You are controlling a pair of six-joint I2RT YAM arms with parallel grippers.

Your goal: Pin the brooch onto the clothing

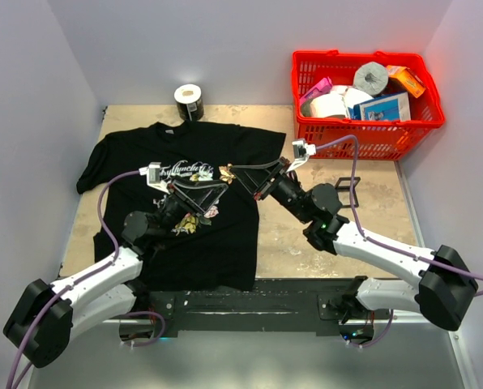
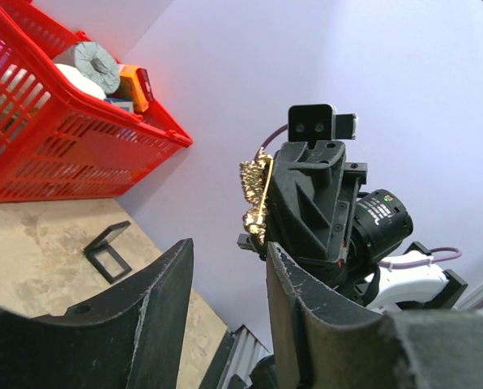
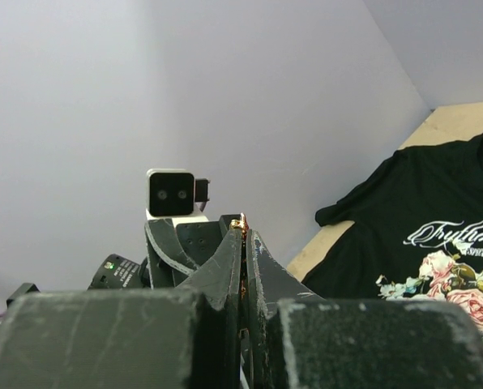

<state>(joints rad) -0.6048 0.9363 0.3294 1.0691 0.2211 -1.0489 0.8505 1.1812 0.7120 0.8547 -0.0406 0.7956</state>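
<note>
The black T-shirt (image 1: 217, 243) with printed roses lies flat on the left of the table and also shows in the right wrist view (image 3: 403, 194). Both arms are raised above it, fingertips facing each other. My right gripper (image 1: 235, 172) (image 3: 243, 231) is shut on the brooch (image 1: 225, 173), a tiny gold-glinting pin. Most of the brooch (image 3: 241, 220) shows at its fingertips. In the left wrist view the brooch (image 2: 256, 193) stands out from the right gripper's tip with its pin bar visible. My left gripper (image 1: 217, 188) (image 2: 229, 259) is open and empty, just short of the brooch.
A red basket (image 1: 367, 130) of boxes and a toilet paper roll stands at the back right, also in the left wrist view (image 2: 79, 154). A black tub with a white lid sits behind the shirt. A small black frame (image 1: 347, 190) lies on the table right of the arms.
</note>
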